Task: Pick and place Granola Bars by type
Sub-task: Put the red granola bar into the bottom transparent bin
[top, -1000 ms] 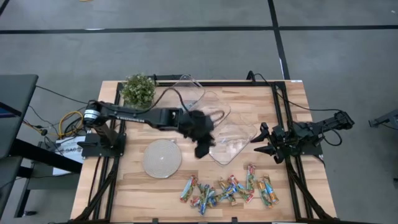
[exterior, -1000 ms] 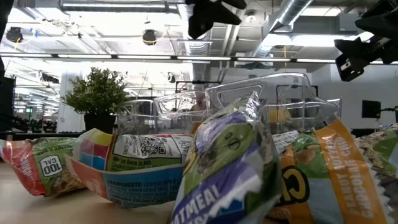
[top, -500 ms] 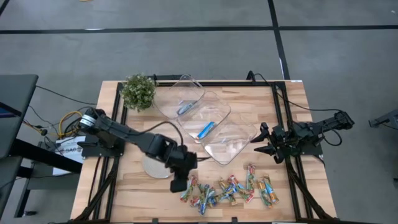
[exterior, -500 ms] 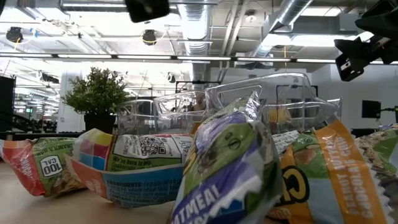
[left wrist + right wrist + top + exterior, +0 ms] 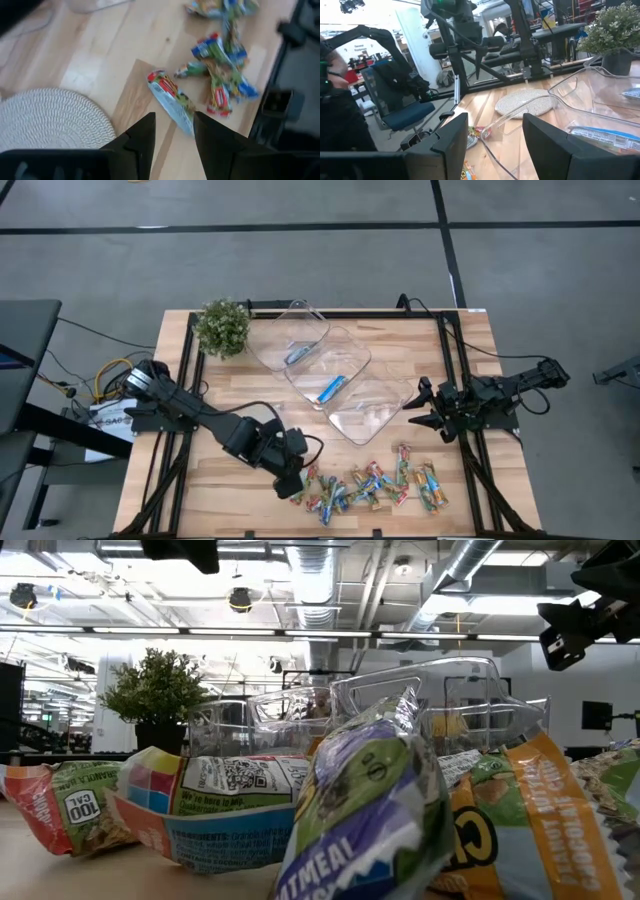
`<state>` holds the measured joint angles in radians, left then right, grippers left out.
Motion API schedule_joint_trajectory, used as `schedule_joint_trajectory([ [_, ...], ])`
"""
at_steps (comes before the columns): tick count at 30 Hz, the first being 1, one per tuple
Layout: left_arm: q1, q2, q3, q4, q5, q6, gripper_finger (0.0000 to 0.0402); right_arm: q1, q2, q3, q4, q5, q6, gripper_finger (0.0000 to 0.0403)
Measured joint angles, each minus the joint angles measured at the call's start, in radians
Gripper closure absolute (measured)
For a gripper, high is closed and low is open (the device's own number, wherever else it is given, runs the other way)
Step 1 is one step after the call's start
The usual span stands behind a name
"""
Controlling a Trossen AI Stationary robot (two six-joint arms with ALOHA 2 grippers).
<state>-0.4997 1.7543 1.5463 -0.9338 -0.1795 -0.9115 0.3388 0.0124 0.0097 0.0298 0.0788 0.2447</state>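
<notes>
Several Granola Bars, in multicoloured foil, lie in a loose row on the wood near the table's near edge. They fill the low view. My left gripper hangs open over the row's left end. In its wrist view the fingers stand just short of a red-green bar without touching it. A blue-and-white bar lies in the far clear tray, and another in the middle tray. My right gripper waits open and level at the right.
Three clear trays stand in a slanting row from the far middle toward the right. A potted plant stands at the far left. A round woven disc lies beside my left gripper. Black frame rails run along the table's sides.
My left gripper has swung from above the middle tray toward the table's near edge, crossing the round disc. It has sunk a little and turned, ending at the left end of the bar row. The blue bar in the middle tray, hidden before, now shows.
</notes>
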Motion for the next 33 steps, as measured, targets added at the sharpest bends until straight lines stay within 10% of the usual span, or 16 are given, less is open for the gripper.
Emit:
schedule_joint_trajectory([
  [16,-0.033,0.067,0.0,0.028,-0.034,-0.455,0.0277,0.0,-0.001,0.0,-0.003,0.0,0.0,0.0219],
  [33,-0.033,0.247,0.0,0.187,0.036,-0.426,0.0268,0.0,0.002,0.0,-0.003,0.0,0.0,0.0219],
])
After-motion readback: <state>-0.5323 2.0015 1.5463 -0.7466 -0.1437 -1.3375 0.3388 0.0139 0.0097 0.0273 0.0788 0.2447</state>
